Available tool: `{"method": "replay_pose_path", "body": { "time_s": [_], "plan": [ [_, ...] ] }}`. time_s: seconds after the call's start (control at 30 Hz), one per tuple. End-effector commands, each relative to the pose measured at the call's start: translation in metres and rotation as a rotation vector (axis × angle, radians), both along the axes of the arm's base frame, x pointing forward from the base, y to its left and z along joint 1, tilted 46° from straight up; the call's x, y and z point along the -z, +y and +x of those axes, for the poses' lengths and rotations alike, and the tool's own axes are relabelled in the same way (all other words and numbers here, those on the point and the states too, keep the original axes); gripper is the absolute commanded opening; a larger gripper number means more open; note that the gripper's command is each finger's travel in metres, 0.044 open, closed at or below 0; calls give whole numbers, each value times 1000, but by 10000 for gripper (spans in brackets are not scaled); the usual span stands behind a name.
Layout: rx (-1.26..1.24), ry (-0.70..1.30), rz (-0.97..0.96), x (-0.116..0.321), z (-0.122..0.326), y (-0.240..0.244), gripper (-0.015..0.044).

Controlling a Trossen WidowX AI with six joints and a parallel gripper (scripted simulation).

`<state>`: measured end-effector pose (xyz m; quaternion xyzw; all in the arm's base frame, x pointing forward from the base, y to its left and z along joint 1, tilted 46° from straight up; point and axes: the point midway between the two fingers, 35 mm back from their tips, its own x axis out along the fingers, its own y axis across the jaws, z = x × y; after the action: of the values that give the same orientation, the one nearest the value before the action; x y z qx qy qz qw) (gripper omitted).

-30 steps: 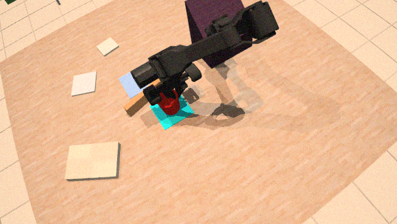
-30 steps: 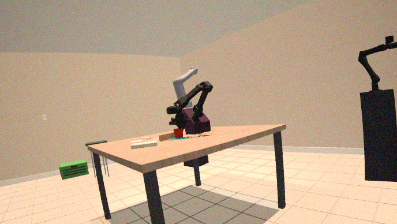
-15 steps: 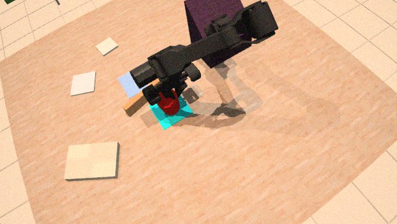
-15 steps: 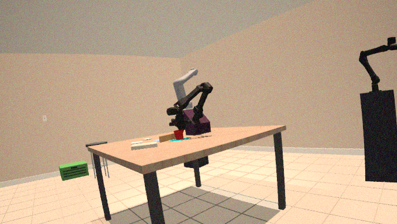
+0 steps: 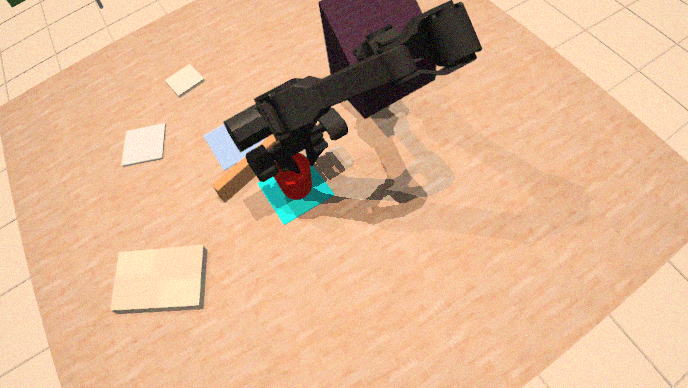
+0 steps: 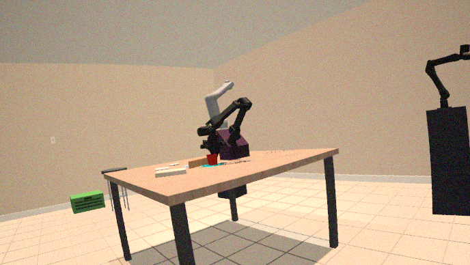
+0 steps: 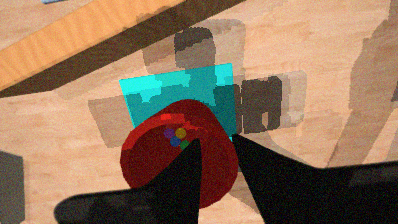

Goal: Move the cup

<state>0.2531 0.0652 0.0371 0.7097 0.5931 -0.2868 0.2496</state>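
Now gripper (image 7: 215, 145) partly open, gripping nothing; fingers straddle red cup (image 7: 150, 160) wall; cup on cyan pad (image 7: 200, 90).

The arm (image 5: 350, 80) is matte black throughout, built of chunky rounded-box links and cylindrical joints, ending in two flat, tapering black jaws with pointed tips.

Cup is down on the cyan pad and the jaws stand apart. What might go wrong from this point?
1. The gripper is open, but one finger reaches inside the red cup, beside the marbles. A sideways retreat may hook the wall and tip it.
2. The cup stands near one edge of the cyan pad, so a nudge may slide it partly off.
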Motion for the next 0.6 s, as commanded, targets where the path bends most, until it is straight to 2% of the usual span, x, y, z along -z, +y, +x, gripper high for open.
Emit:
{"method": "replay_pose_path", "body": {
  "time_s": [0.0, 0.57],
  "plan": [
    [-1, -5, -2, -4, 1, -4, 128],
    [0, -2, -2, -17, -2, -20, 128]
  ]
}}
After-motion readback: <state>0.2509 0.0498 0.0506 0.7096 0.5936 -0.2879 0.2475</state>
